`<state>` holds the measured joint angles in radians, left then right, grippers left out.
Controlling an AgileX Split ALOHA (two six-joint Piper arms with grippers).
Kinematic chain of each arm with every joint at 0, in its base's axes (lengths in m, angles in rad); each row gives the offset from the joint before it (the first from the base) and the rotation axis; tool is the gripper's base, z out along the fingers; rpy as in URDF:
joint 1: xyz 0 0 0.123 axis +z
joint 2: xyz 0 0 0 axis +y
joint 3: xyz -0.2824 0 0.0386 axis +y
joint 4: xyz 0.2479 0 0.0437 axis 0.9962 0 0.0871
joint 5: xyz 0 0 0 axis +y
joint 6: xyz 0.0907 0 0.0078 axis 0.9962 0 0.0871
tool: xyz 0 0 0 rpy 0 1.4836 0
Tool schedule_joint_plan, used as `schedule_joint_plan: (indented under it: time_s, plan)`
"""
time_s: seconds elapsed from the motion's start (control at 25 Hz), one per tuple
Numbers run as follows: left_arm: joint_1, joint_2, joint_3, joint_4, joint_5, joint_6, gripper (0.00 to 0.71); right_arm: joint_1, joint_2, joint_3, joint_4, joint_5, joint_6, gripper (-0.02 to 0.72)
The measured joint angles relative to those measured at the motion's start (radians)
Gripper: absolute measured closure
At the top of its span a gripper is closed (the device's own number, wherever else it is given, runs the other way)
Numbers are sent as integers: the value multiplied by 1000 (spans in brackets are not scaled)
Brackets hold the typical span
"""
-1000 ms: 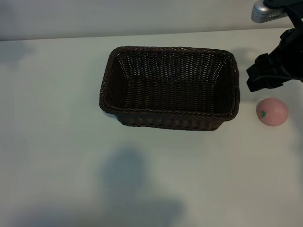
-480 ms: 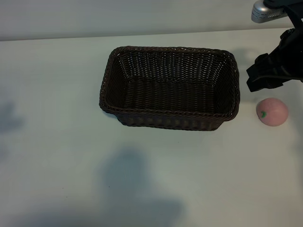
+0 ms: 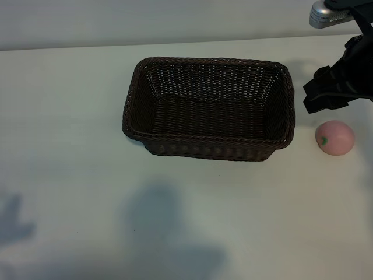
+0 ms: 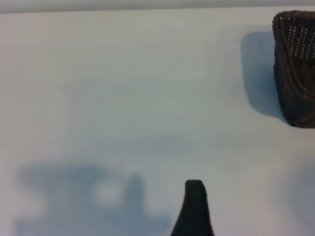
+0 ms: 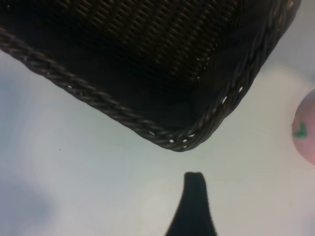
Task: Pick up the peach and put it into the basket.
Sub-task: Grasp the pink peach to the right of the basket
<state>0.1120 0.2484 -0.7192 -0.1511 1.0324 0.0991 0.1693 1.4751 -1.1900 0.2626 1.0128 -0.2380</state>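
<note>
The peach (image 3: 335,137), pale pink with a green leaf mark, lies on the white table to the right of the basket (image 3: 207,142), apart from it. The dark brown wicker basket is empty. My right gripper (image 3: 324,93) hovers just behind the peach, beside the basket's right end. It is open and holds nothing. In the right wrist view one dark finger (image 5: 195,206) points at the basket's corner (image 5: 179,142), and the peach (image 5: 306,129) shows at the frame's edge. The left arm is outside the exterior view. Its finger (image 4: 195,209) hangs over bare table, far from the basket (image 4: 295,73).
The white table (image 3: 76,116) reaches a pale back wall (image 3: 145,20). A grey shadow (image 3: 169,221) lies in front of the basket and another (image 3: 13,221) at the front left. A silvery fitting (image 3: 326,13) sits above the right arm.
The shadow at the table's left side has slid from the back toward the front edge. The right arm, peach and basket have not moved.
</note>
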Motion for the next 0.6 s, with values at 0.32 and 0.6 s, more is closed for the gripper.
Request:
schedule_joint_plan:
  time_s: [0.32, 0.6]
  plan:
    - [-5, -192, 122, 0, 28, -18, 113, 0, 0, 0, 0, 0, 0, 120]
    - [-36, -225, 200, 0, 29, -5, 113, 0, 0, 0, -4, -15, 0, 120]
